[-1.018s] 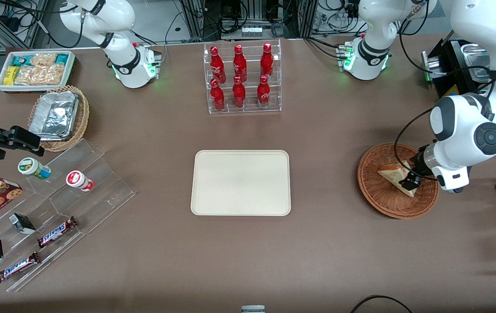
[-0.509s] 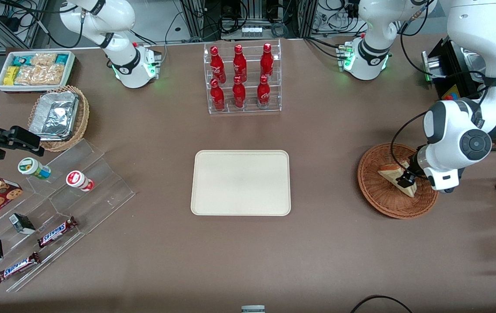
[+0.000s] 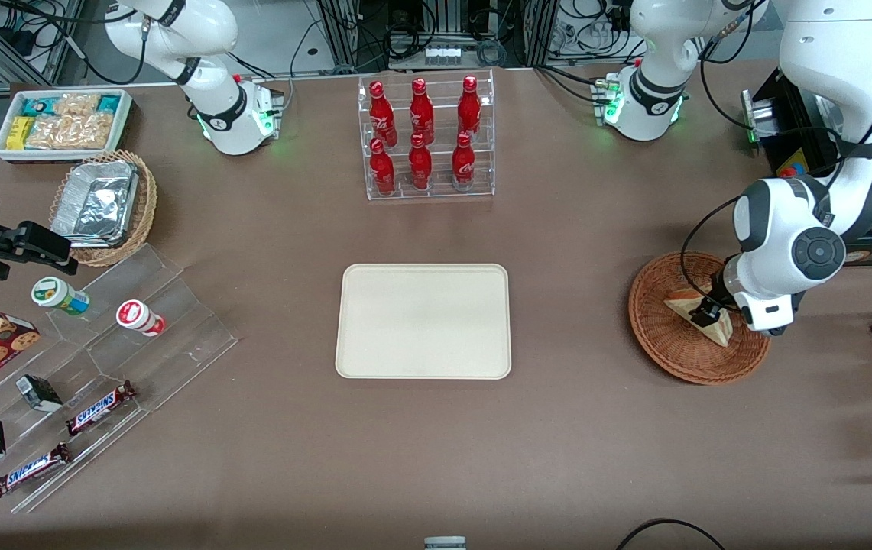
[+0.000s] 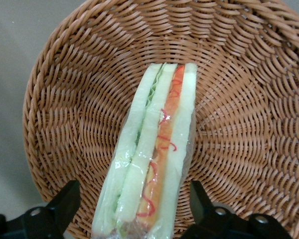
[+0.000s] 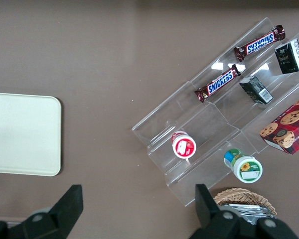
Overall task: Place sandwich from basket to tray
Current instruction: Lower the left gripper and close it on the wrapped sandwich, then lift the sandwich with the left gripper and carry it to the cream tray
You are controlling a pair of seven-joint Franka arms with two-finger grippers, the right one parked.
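The tray [image 3: 423, 321] lies flat on the desk [image 3: 558, 428], mid-desk, nearer the front camera than the bottle rack [image 3: 426, 137]. The basket [image 3: 661, 340] sits toward the working arm's end of the desk, well apart from the tray. The sandwich [image 4: 152, 149] rests in the basket, wrapped in clear film, filling edge facing up. The gripper [image 4: 134, 211] is lowered over the sandwich; its jaws stand released, one on each side of the wedge, not pressing it.
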